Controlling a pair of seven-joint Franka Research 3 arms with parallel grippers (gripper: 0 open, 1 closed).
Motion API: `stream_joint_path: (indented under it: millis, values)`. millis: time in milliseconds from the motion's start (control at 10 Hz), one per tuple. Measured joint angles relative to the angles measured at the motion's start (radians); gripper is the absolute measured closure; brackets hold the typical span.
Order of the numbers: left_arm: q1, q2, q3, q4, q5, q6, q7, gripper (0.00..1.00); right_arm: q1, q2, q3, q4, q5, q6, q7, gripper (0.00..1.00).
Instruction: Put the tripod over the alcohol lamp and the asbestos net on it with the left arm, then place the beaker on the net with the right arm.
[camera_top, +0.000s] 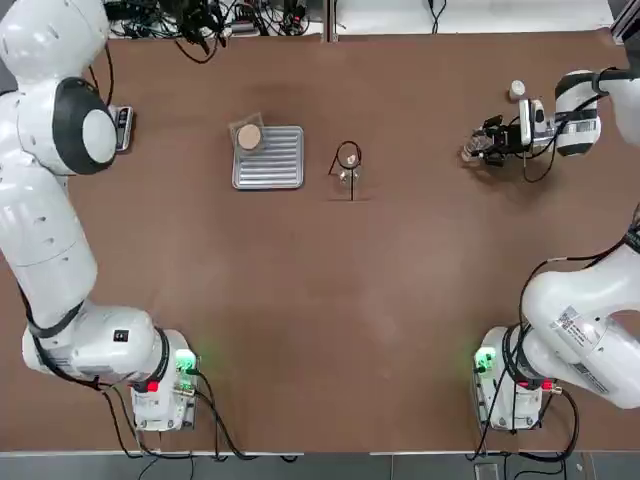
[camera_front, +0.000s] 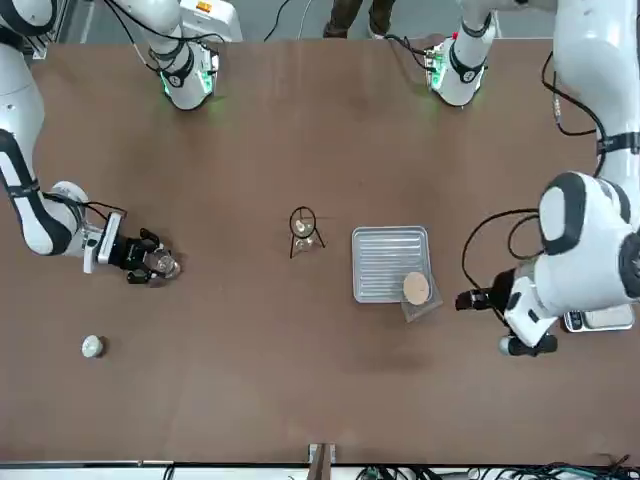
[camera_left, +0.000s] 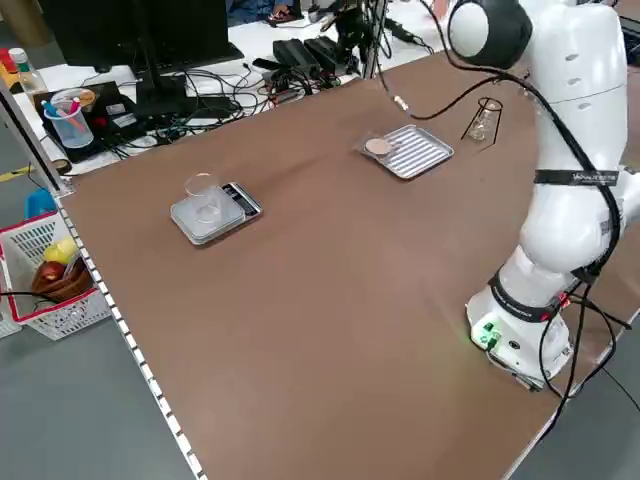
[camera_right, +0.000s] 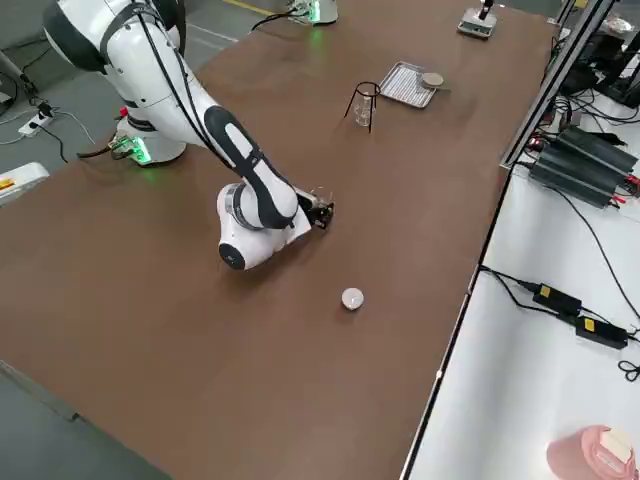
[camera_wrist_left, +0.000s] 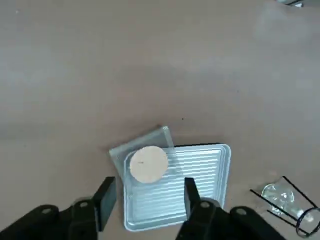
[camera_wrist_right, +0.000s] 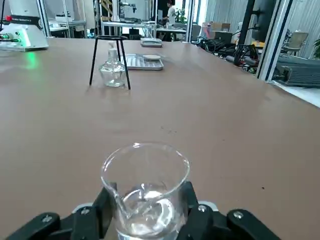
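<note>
My left tool (camera_wrist_left: 150, 200) hangs open above the thin, bendy net (camera_wrist_left: 117, 152), best pinched at its overhanging edge; my right (camera_wrist_right: 149, 205) grips the fragile beaker (camera_wrist_right: 145, 195).

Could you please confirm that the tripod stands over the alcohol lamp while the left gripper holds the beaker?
One part is wrong: the right gripper, not the left, holds the beaker, as the right wrist view shows. The tripod does stand over the alcohol lamp.
</note>
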Motion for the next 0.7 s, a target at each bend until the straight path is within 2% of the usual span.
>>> stream_joint_path:
  millis: [300, 500, 700]
  values:
    - [0.087, 0.091, 0.000, -0.002, -0.199, 0.010, 0.256, 0.36, 0.000, 0.000, 0.001, 0.000, -0.002, 0.000, 0.003, 0.41]
    - [0.133, 0.140, 0.000, -0.004, -0.294, 0.010, 0.361, 0.36, 0.000, 0.000, 0.001, 0.000, -0.002, 0.000, 0.004, 0.41]
    - [0.180, 0.193, 0.001, -0.008, -0.434, 0.008, 0.468, 0.36, 0.000, 0.000, 0.001, 0.000, -0.003, 0.000, 0.005, 0.41]
